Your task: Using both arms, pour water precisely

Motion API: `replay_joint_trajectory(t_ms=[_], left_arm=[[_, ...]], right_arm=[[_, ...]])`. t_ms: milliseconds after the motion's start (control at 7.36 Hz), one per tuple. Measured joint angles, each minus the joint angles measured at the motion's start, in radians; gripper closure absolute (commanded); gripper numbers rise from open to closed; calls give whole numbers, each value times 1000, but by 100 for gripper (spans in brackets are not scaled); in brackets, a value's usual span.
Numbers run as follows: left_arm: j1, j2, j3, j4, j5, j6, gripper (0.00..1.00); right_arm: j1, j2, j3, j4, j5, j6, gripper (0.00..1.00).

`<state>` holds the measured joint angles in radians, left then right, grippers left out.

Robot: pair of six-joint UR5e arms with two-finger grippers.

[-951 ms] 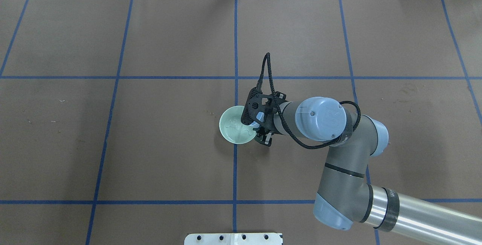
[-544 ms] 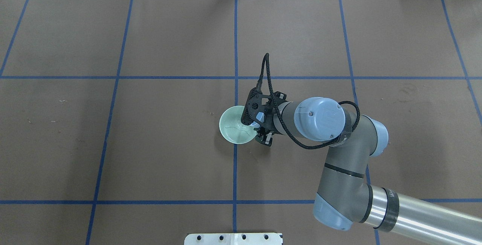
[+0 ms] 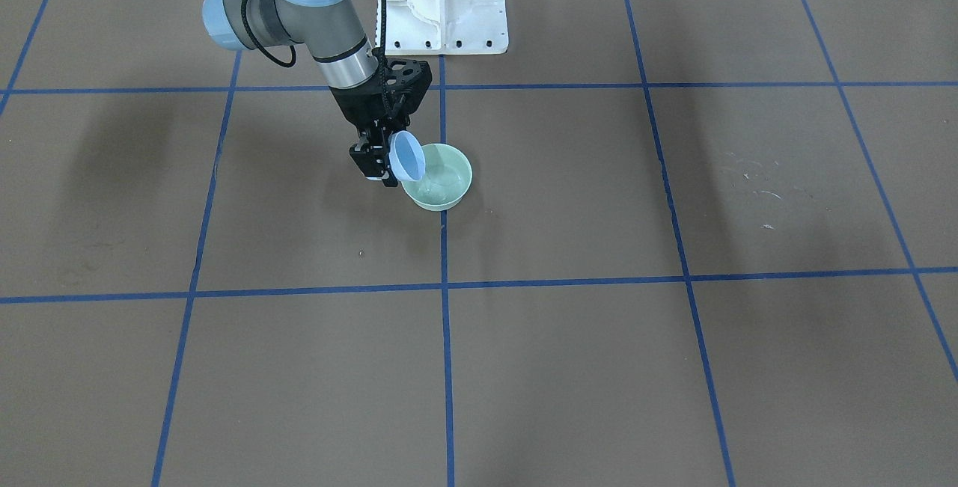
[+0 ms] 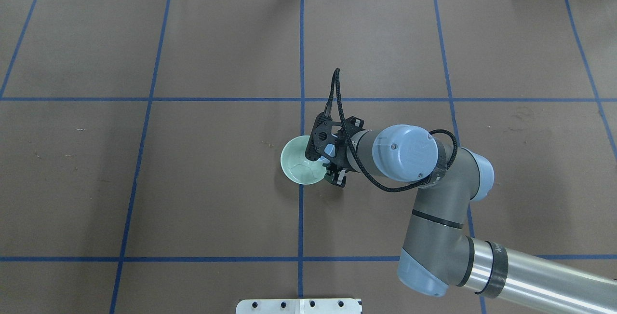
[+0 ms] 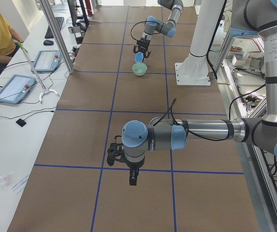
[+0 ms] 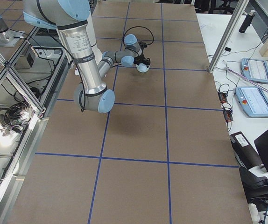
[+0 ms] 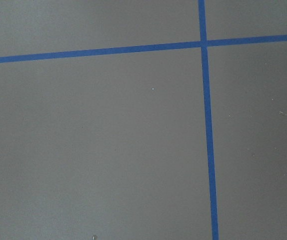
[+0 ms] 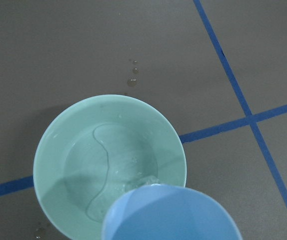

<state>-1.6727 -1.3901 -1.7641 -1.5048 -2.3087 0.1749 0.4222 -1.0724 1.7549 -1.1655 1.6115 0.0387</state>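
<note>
Water (image 8: 108, 170): thin puddle with a wavy edge, sitting in the bottom of the green bowl (image 8: 48, 150). Right gripper (image 3: 380, 161) clamped on the blue cup (image 3: 409, 155), just beside the bowl on its robot's-right side. Cup tipped hard over, mouth facing the bowl, lip over the bowl's rim (probably to keep drips inside and off the mat). No stream visible, so looks like the tail end of the pour, just guessing. A few droplets (image 8: 132, 80) on the brown mat (image 4: 193, 184) just outside the bowl, on the side away from the cup. Left gripper (image 5: 132, 178) parked well apart from the bowl, pointing down at bare mat; can't tell whether open or closed. Writing: some lettering on the right arm (image 3: 299, 8), up on the silver tube, too small to read. No labels on cup or bowl.
</note>
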Motion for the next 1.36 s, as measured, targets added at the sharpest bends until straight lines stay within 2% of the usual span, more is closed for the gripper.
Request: replay_joint_trajectory(t_ms=[272,544,951,1359], left_arm=[[1,0,0,0,0,0,0],[0,-1,-1,0,-1,0,0],[-1,-1,-4,0,-1,1,0],[0,-1,-7,0,-1,3,0]], right_arm=[[-3,2,7,27,3,5,100],[-4,0,9,108,4,46,100],[1,-1,9,227,-5,275,100],[28,-2,14,262,-68,459,100]])
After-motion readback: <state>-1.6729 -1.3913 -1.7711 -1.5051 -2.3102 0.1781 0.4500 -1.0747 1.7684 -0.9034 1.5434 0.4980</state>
